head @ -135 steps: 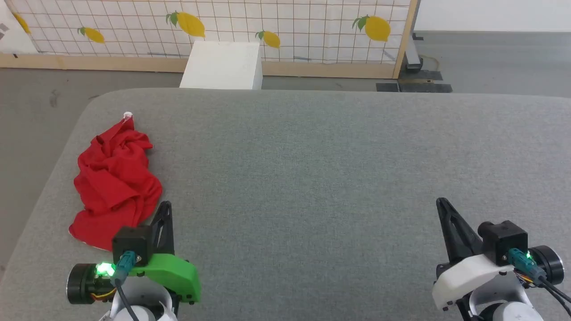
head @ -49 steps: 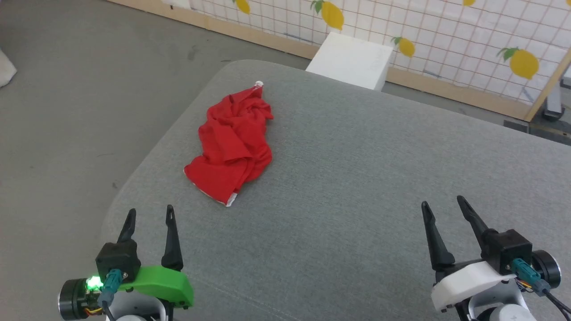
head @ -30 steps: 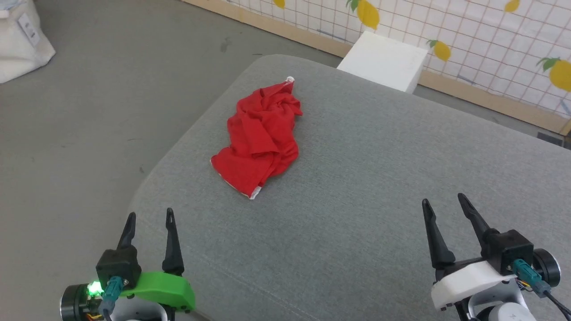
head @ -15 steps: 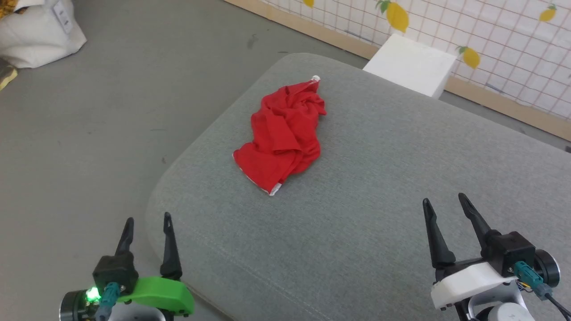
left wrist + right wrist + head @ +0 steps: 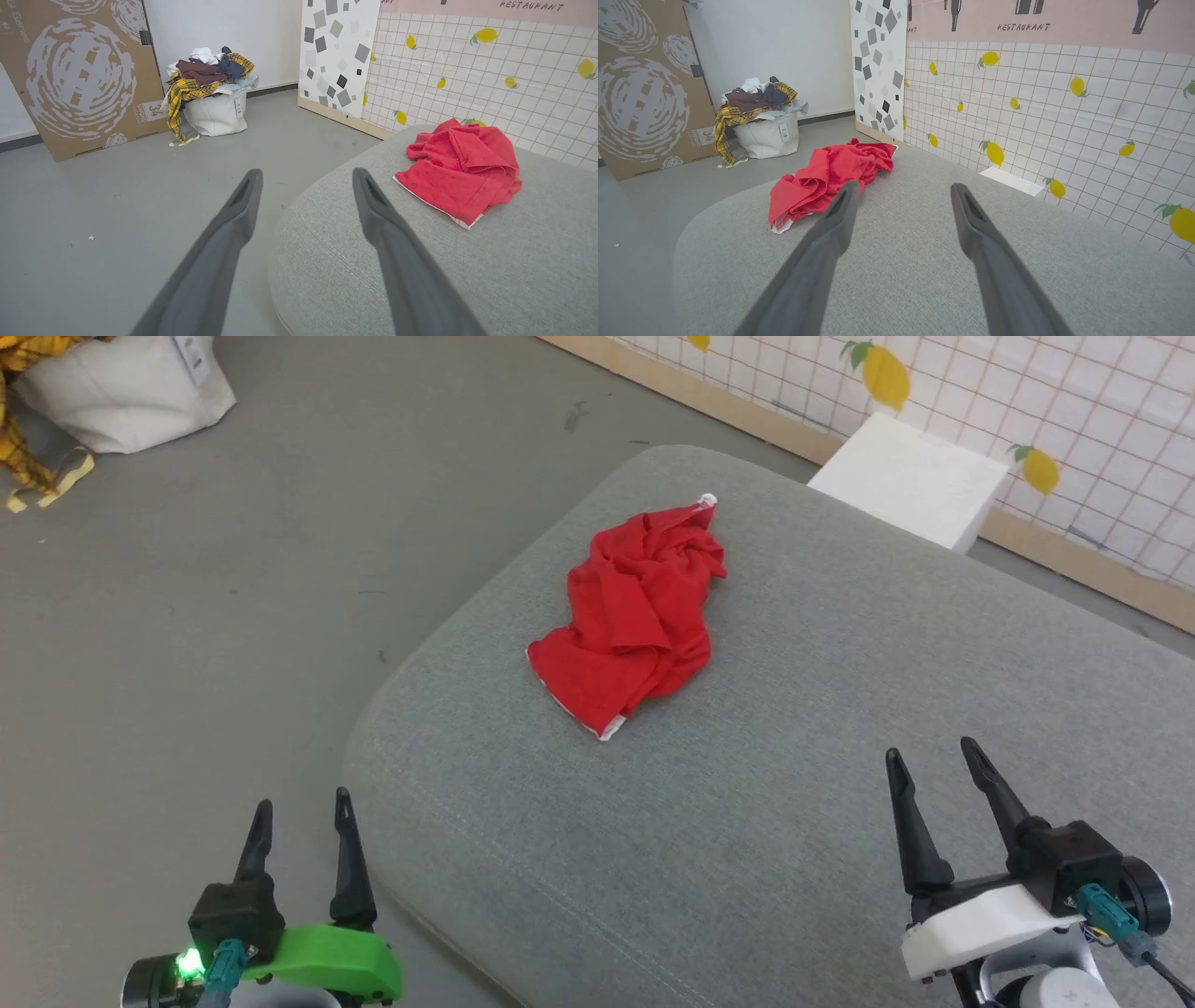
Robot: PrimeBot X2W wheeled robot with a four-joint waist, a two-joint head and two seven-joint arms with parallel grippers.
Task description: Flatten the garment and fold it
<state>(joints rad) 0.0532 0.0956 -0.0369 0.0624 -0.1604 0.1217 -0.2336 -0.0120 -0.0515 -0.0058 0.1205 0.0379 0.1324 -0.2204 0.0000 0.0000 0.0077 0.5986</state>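
Left gripper (image 5: 302, 801): standing wide open, carrying nothing, hovering just off the counter's (image 5: 794, 821) near corner, partly over the floor.

Right gripper (image 5: 931, 748): also spread wide and empty, hovering above the counter's near edge.

Shorts (image 5: 635, 616): lying in a crumpled red heap on the counter. They are well ahead of both grippers, to the right of the left one and the left of the right one, touching neither.

Handling, as judged: looking light, soft and limp. They are likely sagging and bunching once lifted, and are neither slippery nor fragile.

Hold, as judged: the white-edged corner (image 5: 607, 730) nearest the grippers is offering the clearest pinch. The white tip (image 5: 708, 500) at the far end is suiting the second gripper for spreading.
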